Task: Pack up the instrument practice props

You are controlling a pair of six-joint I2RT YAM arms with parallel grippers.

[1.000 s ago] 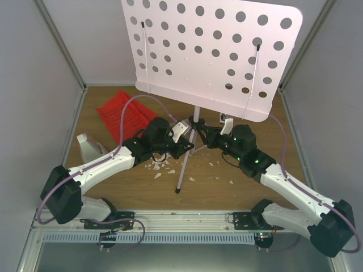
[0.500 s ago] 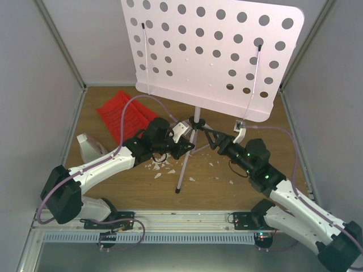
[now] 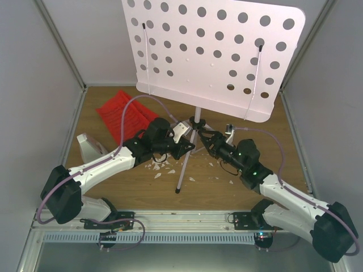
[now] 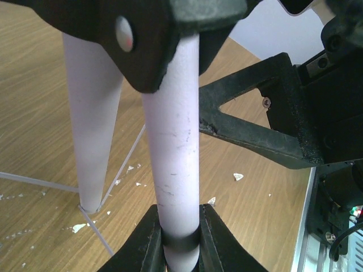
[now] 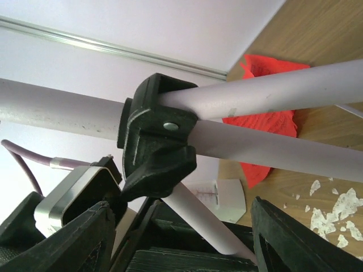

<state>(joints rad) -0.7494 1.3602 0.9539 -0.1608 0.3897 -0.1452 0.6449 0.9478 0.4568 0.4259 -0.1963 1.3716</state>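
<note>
The pale perforated music-stand plate (image 3: 210, 54) stands tilted on silver tripod legs (image 3: 186, 164) at the table's middle. My left gripper (image 3: 187, 148) is shut on one tripod leg (image 4: 177, 153), just below the black hub; its fingers (image 4: 218, 243) clamp the tube on both sides. My right gripper (image 3: 206, 137) is open right beside the hub (image 5: 159, 141) from the right, its fingers (image 5: 306, 238) spread wide either side of a leg without touching it. Red ribbed sheets (image 3: 126, 116) lie at the back left. The white metronome (image 3: 89, 146) stands at the left.
Small white crumbs (image 3: 161, 167) are scattered on the wooden table around the tripod's feet. Grey walls close in the left, right and back. A metal rail (image 3: 181, 218) with the arm bases runs along the near edge.
My right arm has stayed reaching in at the tripod, turning its open gripper close under the hub. The plate has shifted slightly right. My left gripper has kept hold of the leg.
</note>
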